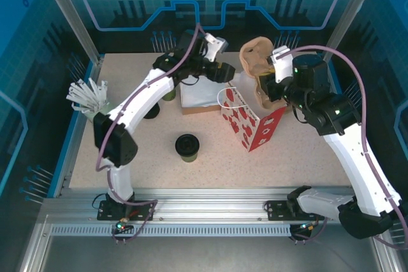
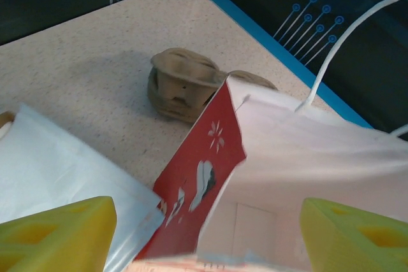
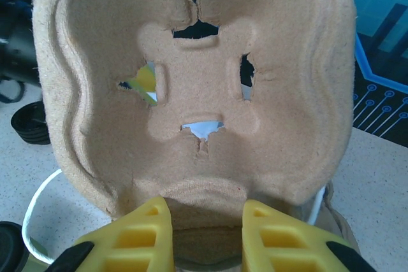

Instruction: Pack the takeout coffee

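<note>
On the tabletop (image 1: 287, 157), in front of the bag (image 1: 245, 122), the lidded cup (image 1: 187, 147) stands upright, untouched. Over the bag mouth, left tool (image 2: 207, 221) is wide open, empty. Beyond the bag, right tool (image 3: 207, 227) clamps the tray (image 3: 204, 119) edge, tray upright.

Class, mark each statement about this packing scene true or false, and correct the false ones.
1. The right gripper grips the pulp cup tray. True.
2. The dark green cup sits inside the red bag. False: it stands on the table, outside the bag.
3. The left gripper is open. True.
4. The red bag lies flat. False: it stands upright with its mouth open.
</note>
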You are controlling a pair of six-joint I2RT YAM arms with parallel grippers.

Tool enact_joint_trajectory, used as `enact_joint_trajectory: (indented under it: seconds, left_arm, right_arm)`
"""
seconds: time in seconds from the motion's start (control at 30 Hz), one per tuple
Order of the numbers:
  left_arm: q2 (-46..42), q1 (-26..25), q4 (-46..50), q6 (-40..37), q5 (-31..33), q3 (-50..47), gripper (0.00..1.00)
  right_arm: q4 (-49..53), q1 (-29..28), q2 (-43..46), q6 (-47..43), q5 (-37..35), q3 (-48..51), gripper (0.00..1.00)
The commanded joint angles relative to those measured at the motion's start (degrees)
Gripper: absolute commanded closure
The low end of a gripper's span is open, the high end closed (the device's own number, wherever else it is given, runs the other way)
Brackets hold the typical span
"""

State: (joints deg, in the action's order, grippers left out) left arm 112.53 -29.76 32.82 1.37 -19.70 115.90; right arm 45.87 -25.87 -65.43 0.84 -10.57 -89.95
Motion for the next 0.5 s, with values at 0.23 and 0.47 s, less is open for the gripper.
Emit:
enact_joint_trajectory:
  seconds: [0.23, 0.47]
  left_arm:
    - [14.4, -2.5, 15.68, -6.33, -2.62, 22.63, 0.38]
    - [16.2, -2.52, 15.28, -6.43, -1.65, 25.12, 0.61]
  right_arm:
    - [0.58, 1.87, 1.91, -0.53, 0.73, 1.45, 0.77]
    - [0.21, 2.04, 1.49, -0.06, 2.43, 1.87, 0.77]
